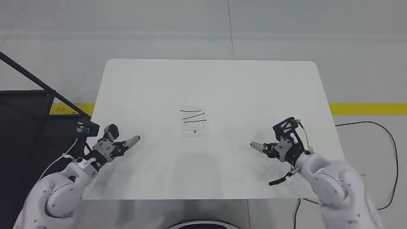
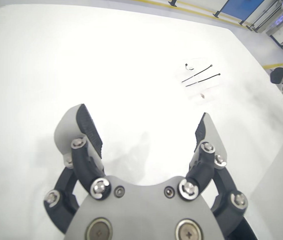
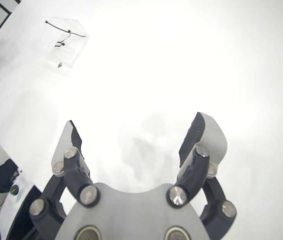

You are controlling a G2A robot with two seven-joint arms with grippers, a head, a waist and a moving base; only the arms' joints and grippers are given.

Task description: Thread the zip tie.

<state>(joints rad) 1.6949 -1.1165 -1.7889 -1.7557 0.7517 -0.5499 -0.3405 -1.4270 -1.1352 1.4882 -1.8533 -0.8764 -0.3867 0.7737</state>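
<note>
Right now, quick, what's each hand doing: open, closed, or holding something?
Left hand: open, holding nothing.
Right hand: open, holding nothing.

Three zip ties (image 2: 197,73), one clear sheet (image 3: 69,53), one table (image 2: 81,63)

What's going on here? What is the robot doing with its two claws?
The robot isn't holding anything. Its left gripper and right gripper are both open and empty, hovering over the near side of the white table, one toward each end. The thin black zip ties lie on a clear sheet in the middle of the table, with nothing touching them.
</note>
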